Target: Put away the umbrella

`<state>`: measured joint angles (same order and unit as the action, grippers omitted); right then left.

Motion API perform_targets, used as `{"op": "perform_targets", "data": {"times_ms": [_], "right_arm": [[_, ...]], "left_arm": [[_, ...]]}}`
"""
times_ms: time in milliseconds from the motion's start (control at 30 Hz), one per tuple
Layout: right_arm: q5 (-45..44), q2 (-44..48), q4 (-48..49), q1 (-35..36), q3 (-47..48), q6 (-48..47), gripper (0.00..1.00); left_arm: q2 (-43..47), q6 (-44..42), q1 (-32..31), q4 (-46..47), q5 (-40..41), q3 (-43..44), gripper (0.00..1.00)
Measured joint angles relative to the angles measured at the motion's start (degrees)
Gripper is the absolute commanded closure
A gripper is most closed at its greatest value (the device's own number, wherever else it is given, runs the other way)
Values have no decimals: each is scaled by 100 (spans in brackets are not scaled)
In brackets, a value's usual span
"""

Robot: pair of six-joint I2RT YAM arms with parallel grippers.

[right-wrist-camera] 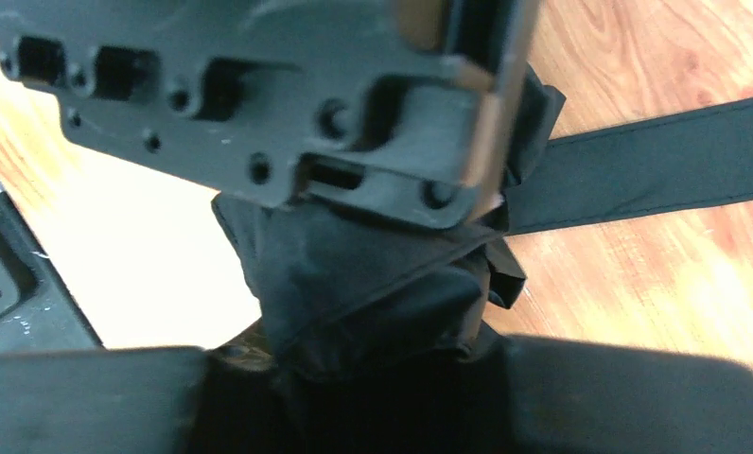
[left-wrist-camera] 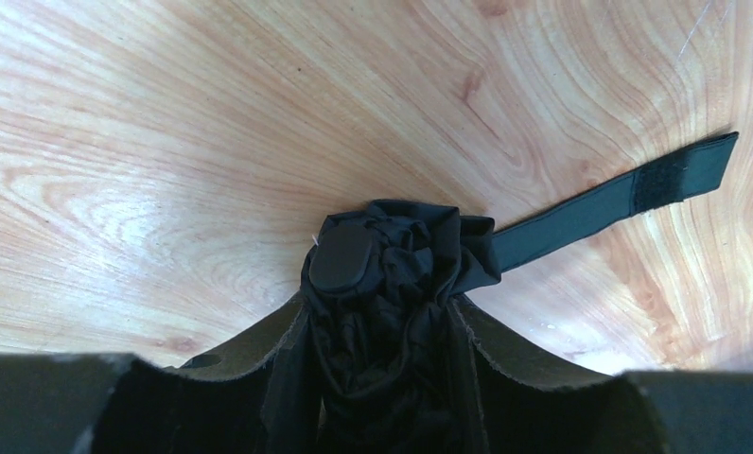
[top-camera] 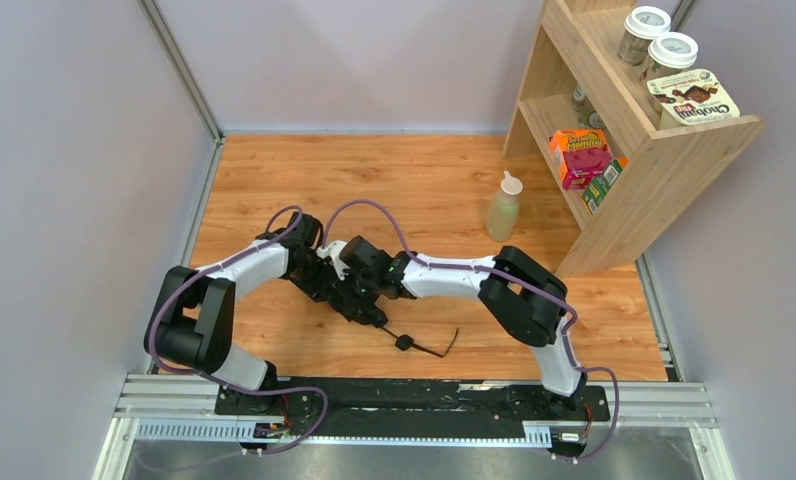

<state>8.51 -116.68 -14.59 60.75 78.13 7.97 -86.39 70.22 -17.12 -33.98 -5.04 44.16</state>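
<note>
Umbrella (top-camera: 346,288) position: on the wooden table (top-camera: 424,180), at its middle, well apart from the wooden shelf (top-camera: 664,150) and held between both arms. In the left wrist view the left gripper (left-wrist-camera: 382,378) is seen pressed onto the bunched black canopy, with fabric filling the gap between its fingers. In the right wrist view the right gripper (right-wrist-camera: 382,378) is likewise pinched on the folded fabric. The closure strap (left-wrist-camera: 619,194) is laid out flat on the wood, unfastened.

Step in hand, as judged: the canopy is being gathered so that the strap can be wrapped round it. One grip should be kept firm on the bundle while the other is released to fetch the strap; loose folds should be tucked first, or the strap may not reach its fastening patch.

Legible writing: the orange box (top-camera: 580,155) on the shelf is marked "Mommy", and the packet (top-camera: 694,98) on top reads "Chobani". Other labels are too small to be read.
</note>
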Motion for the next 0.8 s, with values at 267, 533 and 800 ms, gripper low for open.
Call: {"op": "perform_targets", "data": {"times_ms": [267, 533, 800], "right_arm": [[2498, -188, 1036, -859, -442, 544, 100], [5027, -992, 3110, -1517, -820, 2398, 100], [5866, -1657, 4815, -1681, -824, 4308, 100]], "left_arm": [[623, -31, -15, 553, 146, -487, 34], [1346, -131, -20, 1340, -109, -1231, 27], [1495, 92, -205, 1346, 76, -1298, 28]]}}
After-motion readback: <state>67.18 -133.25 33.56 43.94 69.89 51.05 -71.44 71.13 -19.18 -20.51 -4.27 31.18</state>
